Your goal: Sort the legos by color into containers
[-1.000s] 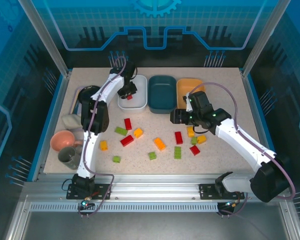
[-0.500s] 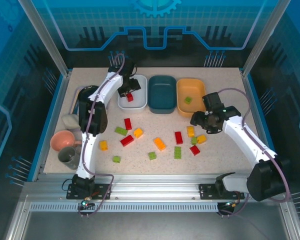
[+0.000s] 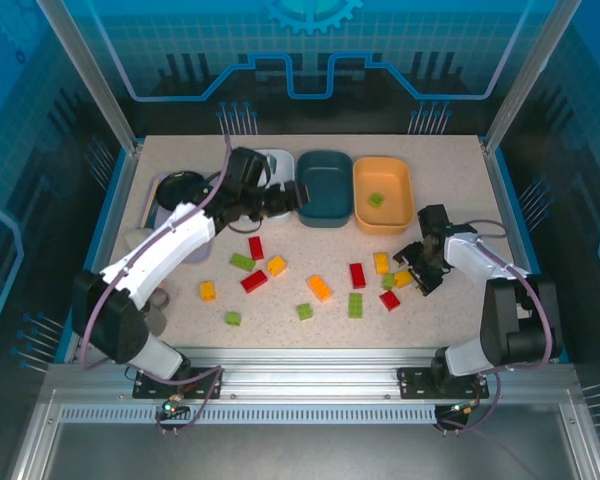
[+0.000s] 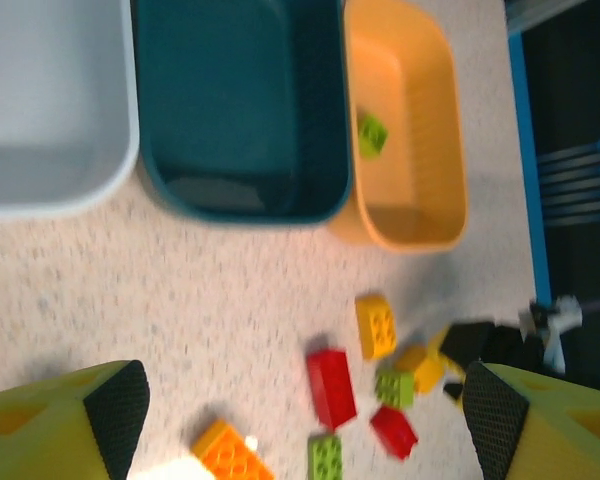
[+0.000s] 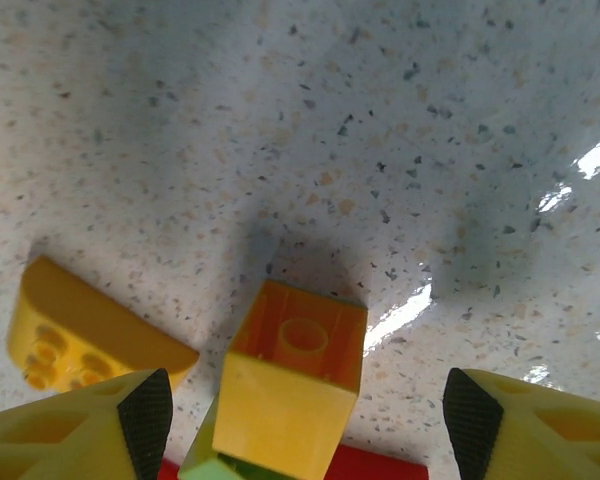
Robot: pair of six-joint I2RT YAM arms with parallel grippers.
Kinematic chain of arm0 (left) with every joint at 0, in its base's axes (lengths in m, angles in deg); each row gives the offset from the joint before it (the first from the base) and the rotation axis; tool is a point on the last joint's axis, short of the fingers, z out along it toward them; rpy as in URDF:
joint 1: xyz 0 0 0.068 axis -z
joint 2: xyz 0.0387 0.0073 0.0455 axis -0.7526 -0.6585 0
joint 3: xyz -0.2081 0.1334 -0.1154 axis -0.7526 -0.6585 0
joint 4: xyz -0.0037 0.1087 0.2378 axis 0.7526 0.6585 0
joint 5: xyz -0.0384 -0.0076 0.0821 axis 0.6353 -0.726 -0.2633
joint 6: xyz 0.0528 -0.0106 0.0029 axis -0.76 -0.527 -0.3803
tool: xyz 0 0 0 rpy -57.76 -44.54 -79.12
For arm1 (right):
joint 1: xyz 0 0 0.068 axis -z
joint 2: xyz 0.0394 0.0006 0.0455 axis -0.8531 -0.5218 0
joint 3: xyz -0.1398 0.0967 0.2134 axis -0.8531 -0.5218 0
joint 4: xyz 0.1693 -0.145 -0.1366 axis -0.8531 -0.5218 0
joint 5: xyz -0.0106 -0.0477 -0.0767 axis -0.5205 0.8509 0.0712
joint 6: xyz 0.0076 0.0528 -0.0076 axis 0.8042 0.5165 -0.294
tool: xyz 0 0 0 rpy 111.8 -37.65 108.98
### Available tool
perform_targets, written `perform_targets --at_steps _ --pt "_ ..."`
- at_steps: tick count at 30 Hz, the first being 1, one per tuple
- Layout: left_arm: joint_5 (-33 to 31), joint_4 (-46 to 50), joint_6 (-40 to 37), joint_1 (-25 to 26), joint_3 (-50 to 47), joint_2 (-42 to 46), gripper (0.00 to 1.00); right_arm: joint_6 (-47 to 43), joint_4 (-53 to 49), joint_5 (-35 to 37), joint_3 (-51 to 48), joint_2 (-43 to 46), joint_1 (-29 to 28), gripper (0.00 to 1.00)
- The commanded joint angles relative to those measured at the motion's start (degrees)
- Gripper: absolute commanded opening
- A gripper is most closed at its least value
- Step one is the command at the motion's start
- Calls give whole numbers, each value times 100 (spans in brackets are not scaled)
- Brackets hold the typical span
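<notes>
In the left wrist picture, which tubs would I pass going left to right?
white tub → dark teal tub → orange-yellow tub, which holds one green brick

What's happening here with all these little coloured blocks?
Two robot arms are sorting toy bricks by colour into tubs. The right gripper hangs open over an orange-yellow brick on the table, not gripping it. The left gripper is open and empty near the teal tub. One green brick lies in the orange-yellow tub; most bricks lie loose on the table.
</notes>
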Motion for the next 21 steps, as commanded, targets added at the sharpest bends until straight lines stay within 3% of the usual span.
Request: perform_targets --at_steps 1,9,15,17,21 --pt "315 -379 242 167 -650 419 86 450 272 -191 -127 -80 85 73" --pt "161 -263 392 355 -1334 953 85 782 585 -430 -422 -254 65 52" --pt "-43 -142 427 374 -1330 1078 85 797 404 -116 -374 -21 1 26" --pt "-243 27 446 362 -1240 1117 85 501 206 152 -154 257 -89 21" --pt "-697 586 481 238 -795 1083 85 -632 -7 682 848 400 -756 20"
